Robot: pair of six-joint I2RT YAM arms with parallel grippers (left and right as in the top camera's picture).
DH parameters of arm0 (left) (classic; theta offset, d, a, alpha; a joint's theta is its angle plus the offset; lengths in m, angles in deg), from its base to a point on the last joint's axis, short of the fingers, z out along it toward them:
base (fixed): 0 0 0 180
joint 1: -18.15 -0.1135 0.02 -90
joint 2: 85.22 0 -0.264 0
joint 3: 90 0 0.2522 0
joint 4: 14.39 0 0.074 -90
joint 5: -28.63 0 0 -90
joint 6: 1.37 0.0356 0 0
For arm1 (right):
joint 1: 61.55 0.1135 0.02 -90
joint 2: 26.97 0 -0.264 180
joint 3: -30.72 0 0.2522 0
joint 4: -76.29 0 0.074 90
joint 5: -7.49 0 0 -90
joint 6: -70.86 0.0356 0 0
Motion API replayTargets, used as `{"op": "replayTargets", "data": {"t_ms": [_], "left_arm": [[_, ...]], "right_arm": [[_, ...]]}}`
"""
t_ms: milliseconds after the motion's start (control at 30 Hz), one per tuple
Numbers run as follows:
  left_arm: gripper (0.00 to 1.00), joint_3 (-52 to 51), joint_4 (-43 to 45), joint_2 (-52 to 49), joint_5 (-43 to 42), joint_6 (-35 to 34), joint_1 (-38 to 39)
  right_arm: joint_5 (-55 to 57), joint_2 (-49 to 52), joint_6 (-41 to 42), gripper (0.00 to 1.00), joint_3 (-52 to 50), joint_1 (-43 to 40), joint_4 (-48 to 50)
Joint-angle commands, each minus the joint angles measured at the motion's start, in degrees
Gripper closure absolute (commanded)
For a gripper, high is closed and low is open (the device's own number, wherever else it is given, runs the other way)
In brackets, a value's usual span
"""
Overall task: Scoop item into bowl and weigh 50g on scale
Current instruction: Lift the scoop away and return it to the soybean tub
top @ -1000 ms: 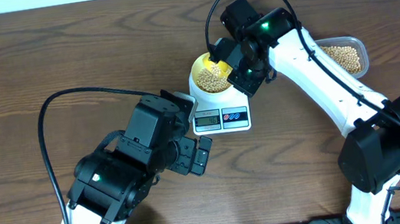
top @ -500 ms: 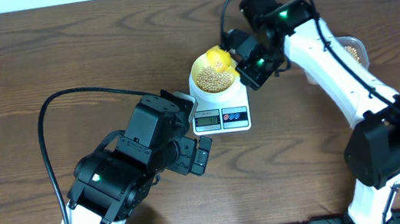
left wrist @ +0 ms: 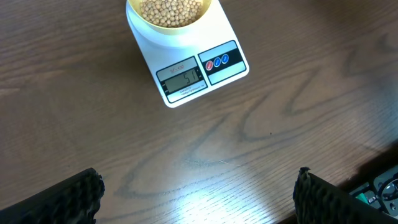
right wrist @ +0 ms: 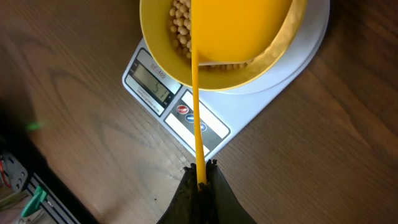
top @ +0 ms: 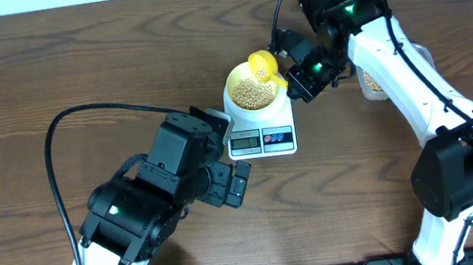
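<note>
Because the weight has to be read with nothing pressing on the bowl (top: 232, 93), the yellow spoon (top: 262, 63) is held tilted over the rim on the right arm's side, its thin handle clamped between the closed fingers of the right gripper (right wrist: 199, 177); contact with the rim cannot be judged. The beans (top: 255, 95) are piled in the bowl, which is set on the white scale (top: 261, 141); more are seen in the clear tub (top: 371, 84) beside the right arm. The left gripper (left wrist: 198, 186) is held near the scale's front, fingers spread wide and empty, so that the display is likely faced by its camera.
</note>
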Motion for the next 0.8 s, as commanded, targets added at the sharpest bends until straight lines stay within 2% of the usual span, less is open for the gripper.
{"op": "replayTargets", "data": {"t_ms": [0, 367, 767], "left_arm": [[0.0, 0.7, -0.2, 0.0, 0.1, -0.3, -0.2], [0.0, 0.7, -0.1, 0.0, 0.1, -0.3, -0.2], [0.0, 0.7, -0.2, 0.0, 0.1, -0.3, -0.2]], "right_arm": [[-1.5, 0.0, 0.5, 0.99, 1.3, -0.4, 0.0], [-1.7, 0.0, 0.5, 0.99, 1.3, -2.4, -1.2], [-18.4, 0.0, -3.8, 0.99, 1.3, -17.9, -7.3]]}}
